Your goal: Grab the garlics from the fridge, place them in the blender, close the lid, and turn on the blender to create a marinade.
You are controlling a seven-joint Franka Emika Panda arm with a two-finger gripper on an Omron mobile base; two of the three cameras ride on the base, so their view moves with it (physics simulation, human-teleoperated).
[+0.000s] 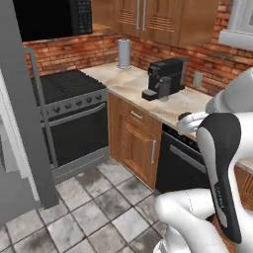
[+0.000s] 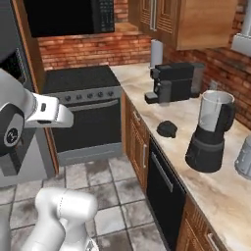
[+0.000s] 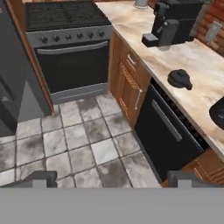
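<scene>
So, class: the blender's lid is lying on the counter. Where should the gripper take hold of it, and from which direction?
Grip the raised centre knob of the lid, coming straight down from above. It lies flat on the counter, apart from the blender and coffee machine, so the top is free, and its low rim offers the fingers little.

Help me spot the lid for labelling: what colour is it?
Black. The lid lies on the beige marbled counter, clearest in the hand view.

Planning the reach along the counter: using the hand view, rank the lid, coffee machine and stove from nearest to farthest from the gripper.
From the gripper:
1. lid, on the counter, right side.
2. coffee machine, farther along the counter, upper right.
3. stove, upper left; close to the coffee machine's range, so this order is tentative.
</scene>
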